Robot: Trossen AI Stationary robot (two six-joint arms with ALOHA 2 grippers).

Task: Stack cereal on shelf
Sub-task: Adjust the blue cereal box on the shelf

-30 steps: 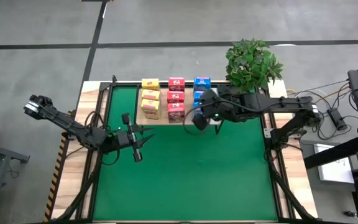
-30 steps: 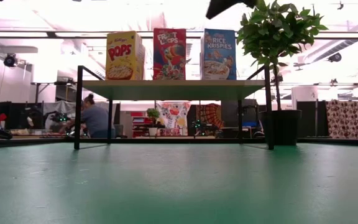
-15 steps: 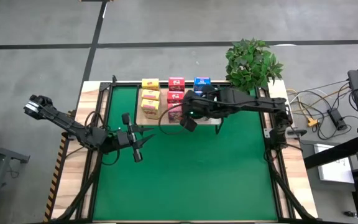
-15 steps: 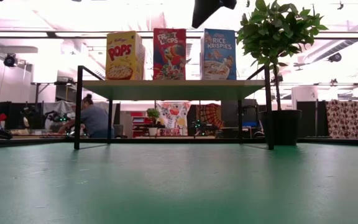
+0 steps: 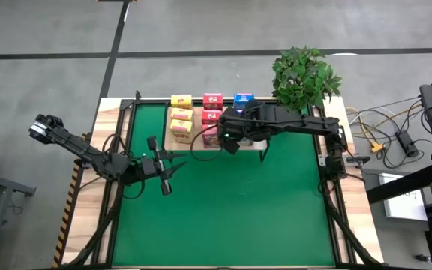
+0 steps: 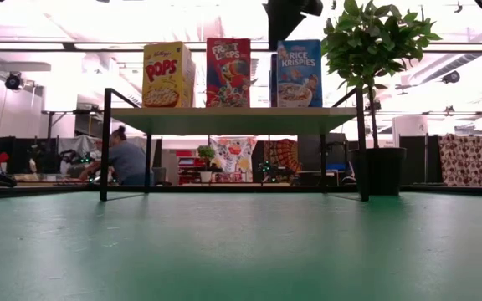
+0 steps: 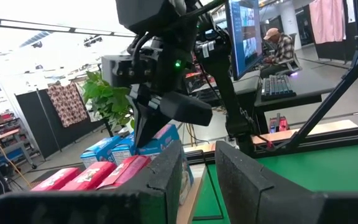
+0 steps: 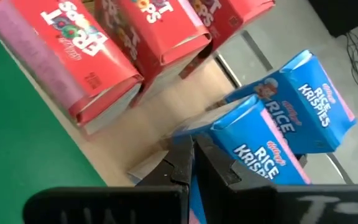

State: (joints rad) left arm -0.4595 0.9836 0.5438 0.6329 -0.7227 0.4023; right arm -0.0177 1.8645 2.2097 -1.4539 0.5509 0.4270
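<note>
The shelf (image 5: 196, 143) stands at the table's far middle with cereal boxes upright on it in three rows: yellow (image 5: 181, 116), red (image 5: 211, 116) and blue (image 5: 244, 98). The low view shows the front yellow (image 6: 167, 75), red (image 6: 228, 72) and blue (image 6: 299, 73) boxes. My right gripper (image 8: 191, 163) is shut and reaches slanting down over the shelf, between the red row and the blue row; its arm hides the nearer blue boxes from above. My left gripper (image 7: 199, 163) waits open at the mat's left side (image 5: 163, 177), holding nothing. My right gripper's shut fingers (image 8: 180, 158) lie against the front blue box (image 8: 263, 146) at its edge (image 8: 207, 127) on the red row's side. They come slanting down from above. The box stands upright on the shelf board.
A potted plant (image 5: 304, 75) stands at the shelf's right end, close to my right arm. The green mat (image 5: 223, 217) lies in front of the shelf. Black frame bars (image 5: 328, 176) run along the table's sides. A person (image 6: 128, 159) sits in the room behind.
My right gripper has gone toward the table's left over the shelf and tipped further down, staying shut. The front blue box has slid a little toward the table's right on the shelf, still upright.
</note>
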